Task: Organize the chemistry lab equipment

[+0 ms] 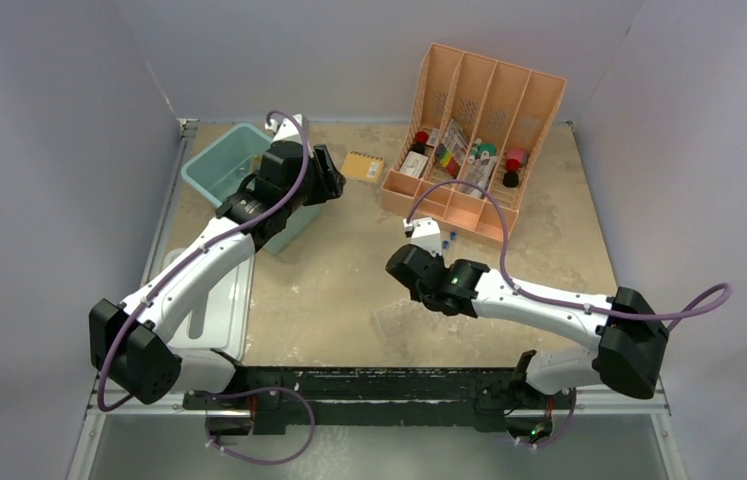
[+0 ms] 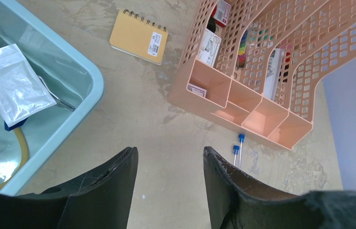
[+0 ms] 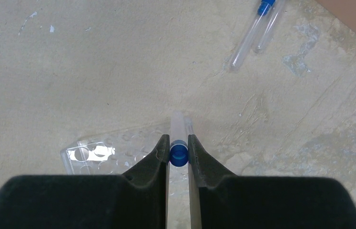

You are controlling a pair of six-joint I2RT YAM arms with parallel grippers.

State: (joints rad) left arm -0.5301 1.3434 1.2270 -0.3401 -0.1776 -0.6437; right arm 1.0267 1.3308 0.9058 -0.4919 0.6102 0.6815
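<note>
Nearest the lens in the right wrist view, the right gripper (image 3: 178, 148) has its jaws clamped on 1 test tube (image 3: 178, 126), gripping just at the blue cap. The cap faces the camera. The tube's long axis runs straight away from the jaws, down toward the surface (image 3: 95, 71).

The clear rack (image 3: 114, 152) lies directly beneath and to the left of the jaws. The tube's lower end sits over the rack's right-hand edge. Whether it is lined up with a hole cannot be told: the plastic is too transparent.

Judgement: the step in hand is seating this tube. The coming move turns on a small shift toward the rack's holes, keeping the tube's axis upright before descent. A tilted entry could tip the light rack.

2 loose tubes (image 3: 254, 33) lie side by side on the surface beyond the jaws, near the peach divider (image 2: 261, 114). The right arm is clearly the nearer to them.

The left gripper (image 2: 170, 157) hangs with its jaws apart and holding nothing, beside the blue bin (image 2: 97, 83). The bin holds a bag (image 2: 11, 83), tubing (image 2: 21, 140) and tongs (image 2: 54, 95). A notepad (image 2: 139, 36) lies between bin and divider.
</note>
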